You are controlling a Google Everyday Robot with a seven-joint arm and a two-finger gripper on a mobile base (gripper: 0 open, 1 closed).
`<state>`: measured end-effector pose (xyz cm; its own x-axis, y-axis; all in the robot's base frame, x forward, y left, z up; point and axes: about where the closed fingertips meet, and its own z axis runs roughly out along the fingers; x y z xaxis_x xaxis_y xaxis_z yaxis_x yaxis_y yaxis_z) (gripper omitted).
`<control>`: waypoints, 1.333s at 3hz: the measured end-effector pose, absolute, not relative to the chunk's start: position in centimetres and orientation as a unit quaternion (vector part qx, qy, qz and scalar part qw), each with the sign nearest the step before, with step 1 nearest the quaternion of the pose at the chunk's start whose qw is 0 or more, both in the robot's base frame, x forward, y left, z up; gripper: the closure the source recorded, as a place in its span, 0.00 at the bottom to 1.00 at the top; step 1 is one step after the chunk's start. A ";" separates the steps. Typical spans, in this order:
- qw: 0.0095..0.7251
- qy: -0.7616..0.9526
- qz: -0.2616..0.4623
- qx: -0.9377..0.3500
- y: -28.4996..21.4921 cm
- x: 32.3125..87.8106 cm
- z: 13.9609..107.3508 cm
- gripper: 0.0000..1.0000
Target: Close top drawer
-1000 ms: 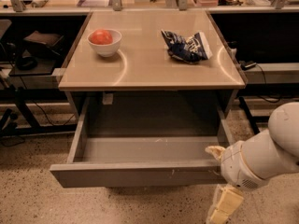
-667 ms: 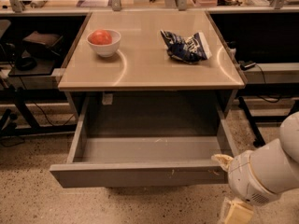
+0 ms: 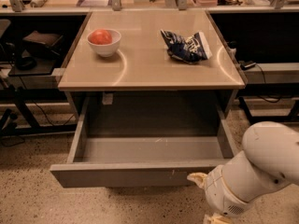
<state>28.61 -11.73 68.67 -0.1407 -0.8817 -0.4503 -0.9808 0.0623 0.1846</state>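
The top drawer of the grey cabinet stands pulled far out. It is empty inside, and its flat front faces me with small pale scratch marks right of centre. My gripper is at the bottom right, just in front of the drawer front's right end. One pale fingertip sits close against the front's lower right edge, and the other shows at the frame's bottom edge. The fingers are spread and hold nothing. My white arm fills the lower right corner.
The cabinet's tan top carries a white bowl with a red fruit at the left and a crumpled blue chip bag at the right. Dark desks with cables flank the cabinet. The floor is speckled.
My arm and gripper have shifted lower and to the left along the drawer front. The drawer stays open at the same extension.
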 end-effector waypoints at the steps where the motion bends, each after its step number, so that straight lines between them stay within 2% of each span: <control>1: 0.080 0.710 0.277 -0.643 -11.2 26.9 63.6 0.00; 2: 0.081 0.742 0.286 -0.601 -12.5 28.9 59.6 0.00; 3: 0.125 0.818 0.235 -0.510 -17.0 34.9 59.5 0.00; 4: 0.135 0.831 0.224 -0.490 -18.0 35.8 60.0 0.00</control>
<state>35.85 -18.00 59.96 -0.4832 -0.7544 -0.4444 -0.8755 0.4190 0.2406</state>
